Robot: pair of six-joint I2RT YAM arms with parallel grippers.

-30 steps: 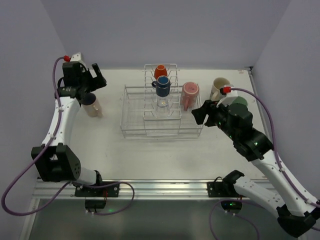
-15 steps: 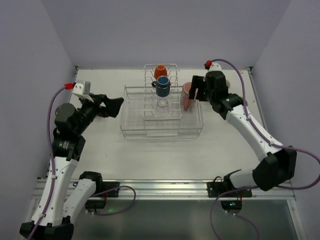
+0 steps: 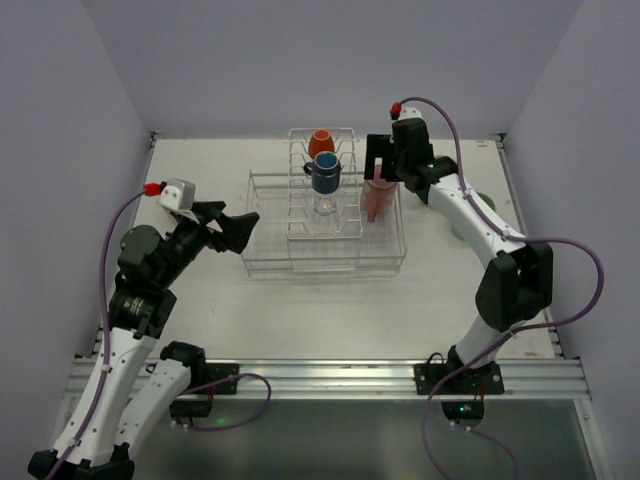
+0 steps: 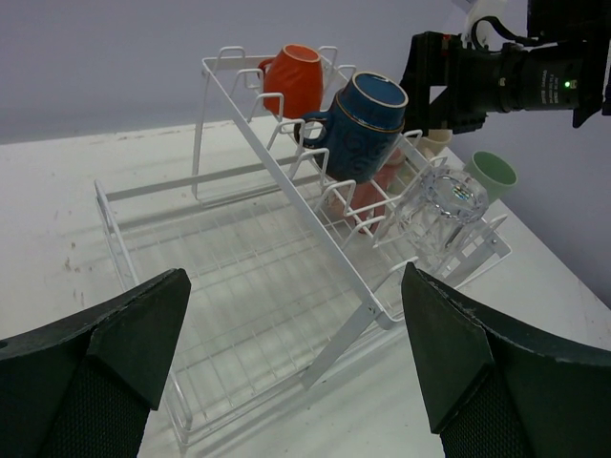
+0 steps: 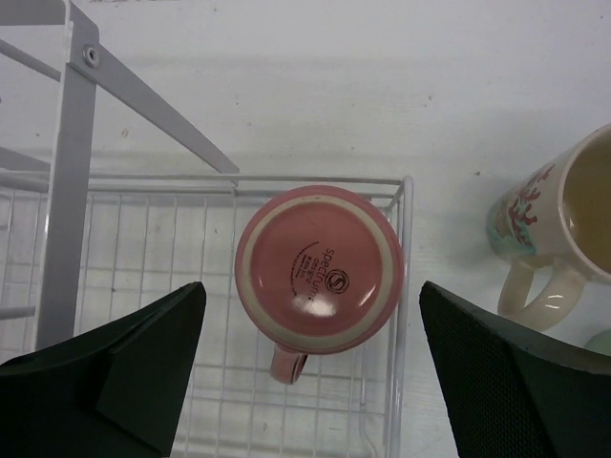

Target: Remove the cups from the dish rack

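The white wire dish rack stands mid-table. On its upright tines sit an orange mug, a dark-blue mug and a clear glass. A pink cup stands upside down in the rack's right part. My right gripper hovers open above it, and its fingers flank the cup without touching it. My left gripper is open and empty at the rack's left edge and faces the rack. A cream mug and a mint-green cup stand on the table right of the rack.
The rack's right wire rim runs close beside the pink cup. Grey walls enclose the table on three sides. The left half of the rack basket holds no cups.
My right arm came down over the pink cup. My left arm came from the far left corner to the rack's left edge.
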